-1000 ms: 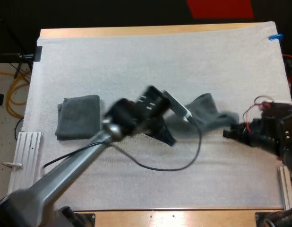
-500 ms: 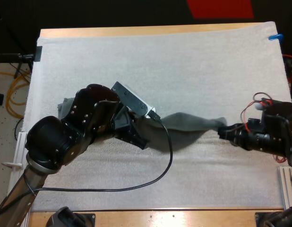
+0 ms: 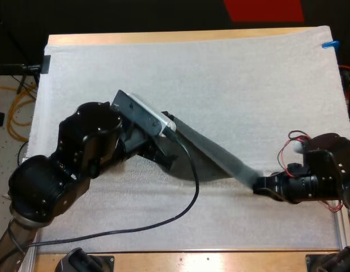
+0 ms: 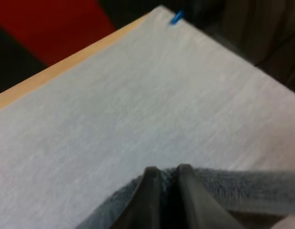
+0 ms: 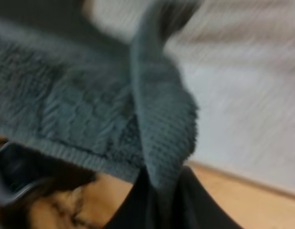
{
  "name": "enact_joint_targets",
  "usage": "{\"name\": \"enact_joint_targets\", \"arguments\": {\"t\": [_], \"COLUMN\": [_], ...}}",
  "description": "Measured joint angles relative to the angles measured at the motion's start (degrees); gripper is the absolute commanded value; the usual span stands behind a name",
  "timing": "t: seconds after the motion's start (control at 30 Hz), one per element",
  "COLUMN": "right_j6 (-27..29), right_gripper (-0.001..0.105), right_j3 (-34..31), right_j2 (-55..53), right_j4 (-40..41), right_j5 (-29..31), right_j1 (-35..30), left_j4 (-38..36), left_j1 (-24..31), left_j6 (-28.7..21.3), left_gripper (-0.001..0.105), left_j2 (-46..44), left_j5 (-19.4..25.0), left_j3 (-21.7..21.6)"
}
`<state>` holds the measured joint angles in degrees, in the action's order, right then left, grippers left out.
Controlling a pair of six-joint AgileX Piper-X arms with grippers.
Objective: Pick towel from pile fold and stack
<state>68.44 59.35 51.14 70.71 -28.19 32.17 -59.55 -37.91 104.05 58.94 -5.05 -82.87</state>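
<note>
- Over the middle of the mat, the towel spans pulled straight.
- The left tool pinches one end and the right tool pinches the other.
- The counter lies beneath.
- Progress, as judged: picked and spread; folding and stacking are left.

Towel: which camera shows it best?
The high view: the towel stretches from left hand to right hand. The left wrist view shows its pinched edge; the right wrist view shows a close fold.
</note>
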Motion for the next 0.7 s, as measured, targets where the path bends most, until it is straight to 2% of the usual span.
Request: {"name": "enact_joint_targets", "arguments": {"t": [0.1,0.3,0.4,0.57,0.63,0.7], "right_j6": [-1.63,-13.35,-17.00,-24.96,-29.76,-33.43], "right_gripper": [0.000,0.000,0.000,0.000,0.000,0.000], "right_j3": [0.00,-0.05,-0.05,-0.05,-0.05,-0.05], "right_j2": [-0.37,-1.65,-1.64,-1.64,-1.64,-1.64], "right_j4": [-3.33,-20.08,-24.87,-25.03,-25.62,-27.35], "right_j5": [-4.32,-7.79,-2.97,11.31,14.10,13.79], "right_j1": [0.00,0.00,0.00,0.00,0.00,0.00], "left_j4": [-0.53,-0.72,-0.77,-2.96,-3.92,-4.64], "left_j1": [0.00,0.00,0.00,0.00,0.00,0.00], "left_j6": [0.66,0.29,-0.25,-2.57,-3.25,-3.40], "left_gripper": [0.000,0.000,0.000,0.000,0.000,0.000], "left_j2": [0.72,0.89,0.85,-1.05,-2.09,-2.97], "left_j5": [-1.50,-0.15,0.70,10.53,13.08,13.78], "left_j3": [0.00,0.00,0.00,0.00,0.00,0.00]}}
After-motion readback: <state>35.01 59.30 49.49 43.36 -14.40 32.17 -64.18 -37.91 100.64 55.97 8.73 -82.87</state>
